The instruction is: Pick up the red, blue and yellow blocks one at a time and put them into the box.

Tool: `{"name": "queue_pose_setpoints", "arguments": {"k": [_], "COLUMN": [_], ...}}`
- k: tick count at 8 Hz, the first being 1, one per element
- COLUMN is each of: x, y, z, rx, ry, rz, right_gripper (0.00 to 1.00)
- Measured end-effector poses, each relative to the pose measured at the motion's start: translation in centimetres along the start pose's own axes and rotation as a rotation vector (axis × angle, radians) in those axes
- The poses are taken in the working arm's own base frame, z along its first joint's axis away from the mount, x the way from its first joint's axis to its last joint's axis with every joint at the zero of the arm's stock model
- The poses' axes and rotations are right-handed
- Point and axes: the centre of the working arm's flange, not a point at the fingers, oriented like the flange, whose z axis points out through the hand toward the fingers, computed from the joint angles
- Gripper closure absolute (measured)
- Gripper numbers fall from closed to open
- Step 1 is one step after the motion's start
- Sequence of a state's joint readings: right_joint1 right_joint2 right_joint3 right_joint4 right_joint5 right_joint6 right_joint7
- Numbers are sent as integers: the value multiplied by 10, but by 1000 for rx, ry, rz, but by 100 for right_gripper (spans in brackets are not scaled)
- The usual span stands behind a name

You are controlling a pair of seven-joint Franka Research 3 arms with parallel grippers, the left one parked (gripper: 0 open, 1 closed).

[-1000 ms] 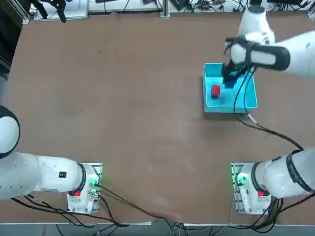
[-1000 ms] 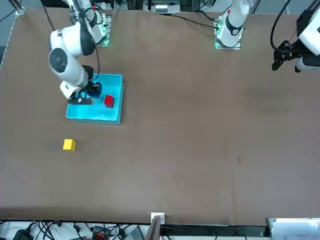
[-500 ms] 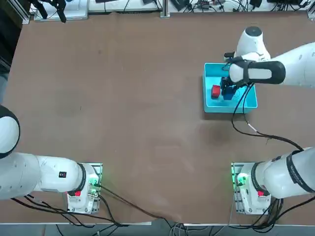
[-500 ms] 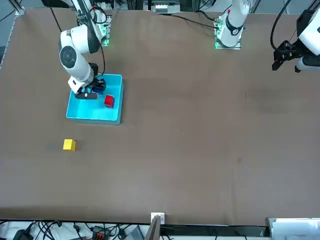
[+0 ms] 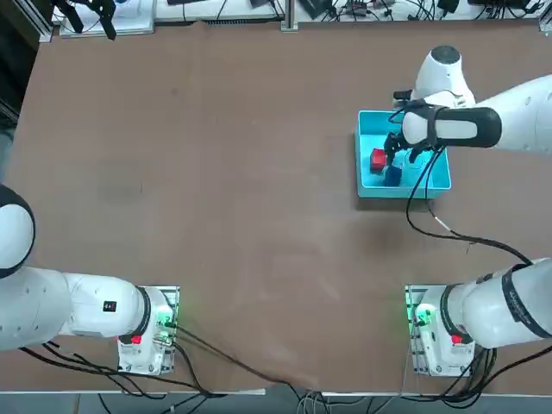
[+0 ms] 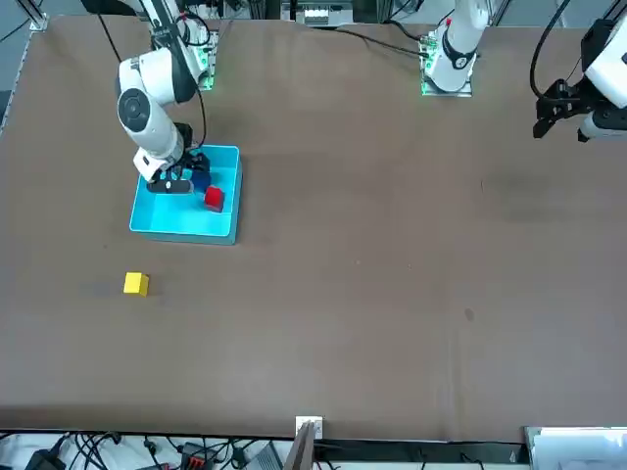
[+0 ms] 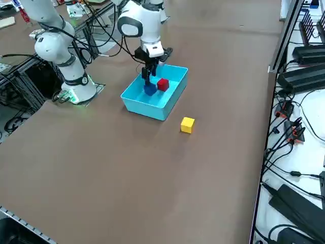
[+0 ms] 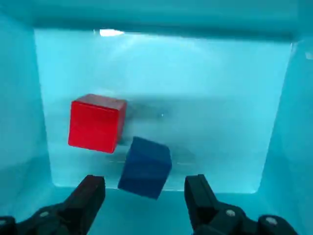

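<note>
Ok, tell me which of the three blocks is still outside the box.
The yellow block. It sits alone on the table, apart from the box, while the red block and blue block lie inside it.

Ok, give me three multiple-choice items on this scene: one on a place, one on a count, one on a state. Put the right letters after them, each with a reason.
1. Where is the yellow block?
A. inside the box
B. on the table outside the box
C. between the fingers

2. How many blocks are inside the box?
A. one
B. two
C. three

3. How is the right gripper?
A. open over the box, holding nothing
B. shut on the red block
C. shut on the yellow block

Answers:
1 B: the front and right side views show the yellow block alone on the table beyond the box wall.
2 B: the red block and the blue block are both within the box walls.
3 A: in the right wrist view the fingers stand apart, and the blue block is free between them, tilted.
</note>
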State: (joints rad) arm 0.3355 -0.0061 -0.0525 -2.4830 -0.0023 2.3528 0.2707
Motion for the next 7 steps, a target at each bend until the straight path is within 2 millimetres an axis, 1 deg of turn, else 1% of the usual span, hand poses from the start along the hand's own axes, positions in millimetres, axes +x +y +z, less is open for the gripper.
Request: {"name": "queue_pose_setpoints", "arguments": {"k": [1, 2, 3, 4, 5, 6, 7], "x": [8, 24, 47, 73, 103, 131, 157], "y": [4, 16, 40, 72, 105, 135, 160], "z": [-22, -51, -80, -99, -104, -96, -83], "rx": [9, 18, 23, 22, 18, 13, 7], "ry": [25, 52, 70, 75, 78, 77, 74], "rz": [-6, -20, -40, -62, -82, -97, -100], "right_gripper": [0, 0, 0, 0, 0, 0, 0]}}
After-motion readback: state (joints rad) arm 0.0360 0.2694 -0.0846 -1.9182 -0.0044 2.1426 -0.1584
